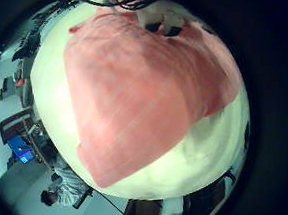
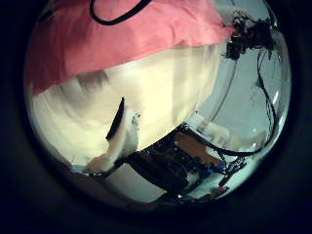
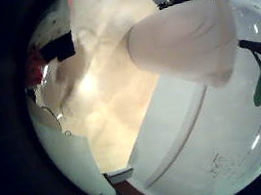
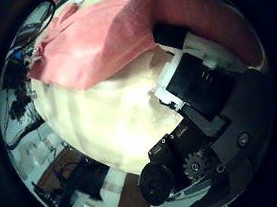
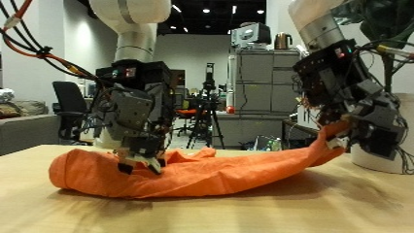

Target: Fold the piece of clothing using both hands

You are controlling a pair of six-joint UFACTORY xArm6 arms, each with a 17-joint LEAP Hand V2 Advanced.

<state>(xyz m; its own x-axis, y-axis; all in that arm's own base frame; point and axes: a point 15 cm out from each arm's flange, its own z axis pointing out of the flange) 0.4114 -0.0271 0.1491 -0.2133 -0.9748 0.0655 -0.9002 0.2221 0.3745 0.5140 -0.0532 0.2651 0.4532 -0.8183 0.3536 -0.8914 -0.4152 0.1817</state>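
Observation:
An orange piece of clothing [image 5: 194, 173] lies bunched in a long strip on the wooden table [image 5: 51, 209]. My right hand [image 5: 343, 92] is shut on the cloth's other end and holds it lifted off the table. In the right thumb side palm view the clothing [image 4: 111, 36] runs over that hand's fingers [image 4: 192, 82].
A white cylinder [image 5: 378, 146] stands on the table beside my right hand. Office chairs and cabinets stand behind the table.

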